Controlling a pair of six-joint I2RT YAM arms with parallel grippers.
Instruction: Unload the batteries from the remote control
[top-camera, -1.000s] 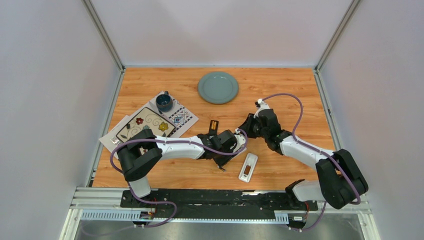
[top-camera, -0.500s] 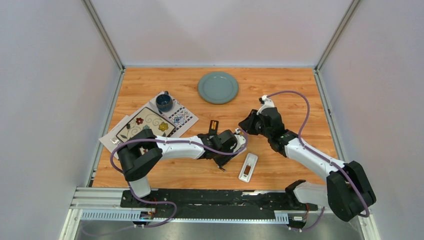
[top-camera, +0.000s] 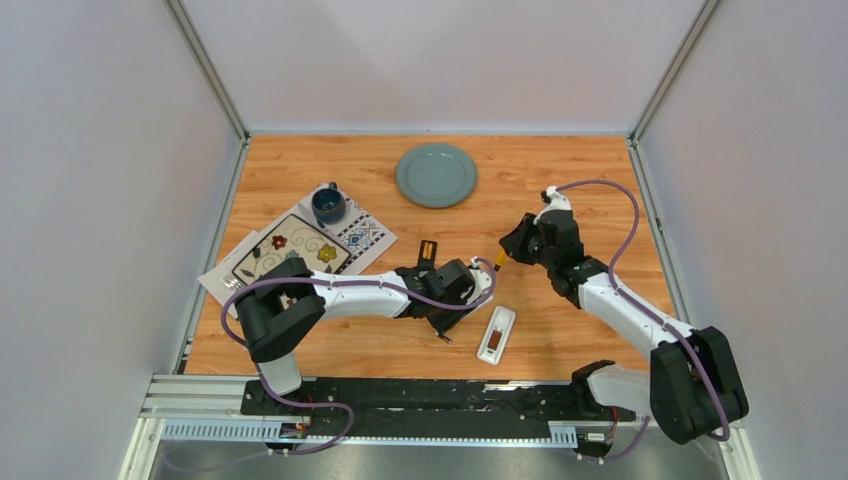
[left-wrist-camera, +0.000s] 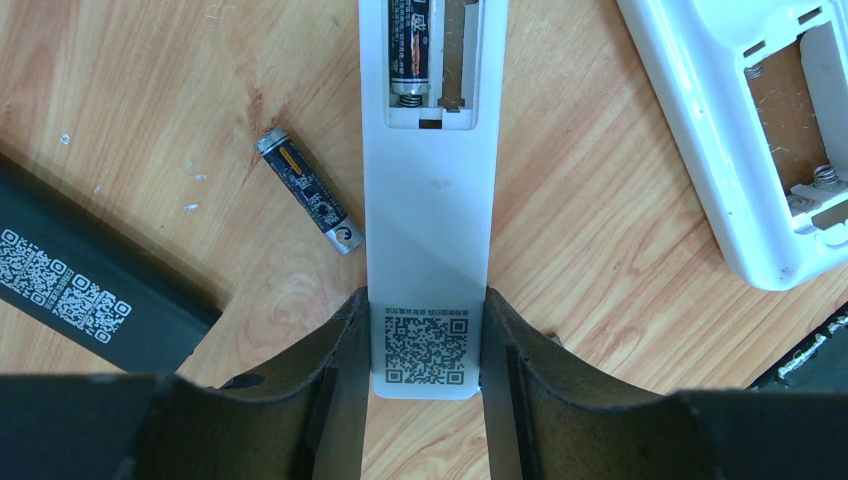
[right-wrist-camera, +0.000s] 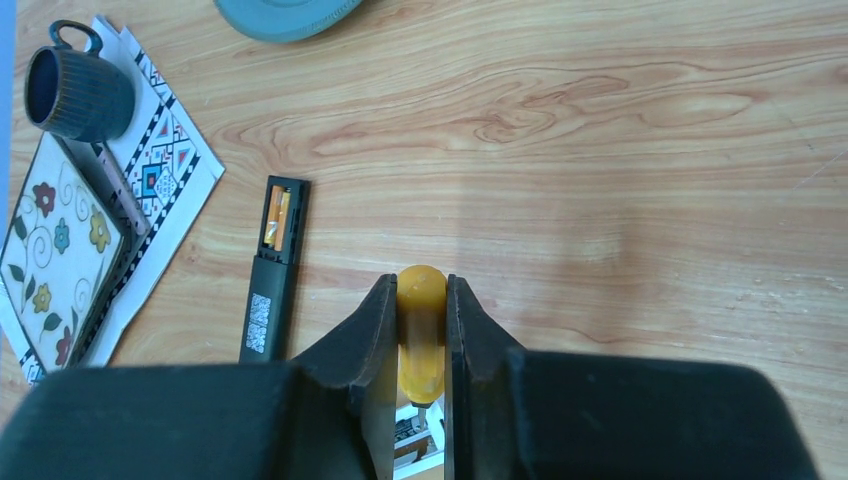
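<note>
My left gripper (left-wrist-camera: 426, 300) is shut on the end of a slim white remote control (left-wrist-camera: 428, 240) that lies back-up on the table. Its open compartment holds one dark battery (left-wrist-camera: 408, 50) in the left slot; the right slot is bare. A loose dark battery (left-wrist-camera: 308, 192) lies on the wood just left of it. My right gripper (right-wrist-camera: 421, 285) is shut on a yellow-handled screwdriver (right-wrist-camera: 421, 330), tip down, above and to the right of the left gripper (top-camera: 470, 285) in the top view.
A second white remote (top-camera: 497, 333) with an open, bare compartment lies near the front. A black remote (right-wrist-camera: 272, 270) holds orange-tipped batteries (right-wrist-camera: 277, 218). A teal plate (top-camera: 436, 175) is at the back middle; a dark mug (top-camera: 328, 204) and patterned mats (top-camera: 290, 250) are at the left.
My right arm has drawn back to the right, away from the left gripper, with the screwdriver in it. The left arm and its remote have not moved.
</note>
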